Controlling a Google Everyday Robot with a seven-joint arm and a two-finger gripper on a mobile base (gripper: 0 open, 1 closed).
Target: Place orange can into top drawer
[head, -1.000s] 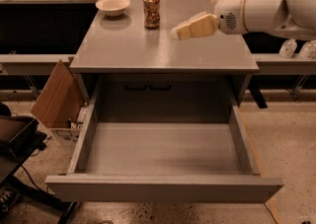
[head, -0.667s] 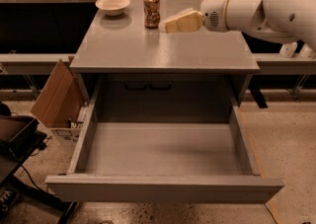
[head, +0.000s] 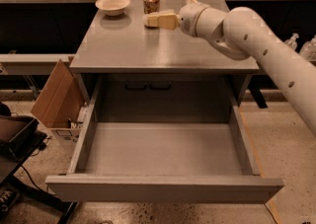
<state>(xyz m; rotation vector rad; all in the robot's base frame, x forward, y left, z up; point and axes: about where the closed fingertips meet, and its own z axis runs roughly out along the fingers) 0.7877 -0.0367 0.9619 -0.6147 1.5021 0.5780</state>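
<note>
The orange can (head: 151,1) stands upright at the back of the grey cabinet top (head: 163,48), right of the cream bowl (head: 112,5). My gripper (head: 148,19) reaches in from the right on a white arm (head: 247,35) and sits just in front of the can, well above the cabinet top. Whether it touches the can cannot be told. The top drawer (head: 163,188) is pulled fully out below, and its flat grey floor holds nothing.
An open cardboard box (head: 57,97) leans by the cabinet's left side. A black stand (head: 15,141) is at the lower left. Dark benches run behind the cabinet. Clear bottles (head: 301,45) stand at the far right.
My gripper has moved left and a little back across the cabinet top, from well right of the can to just in front of it. The can, bowl and drawer have not moved.
</note>
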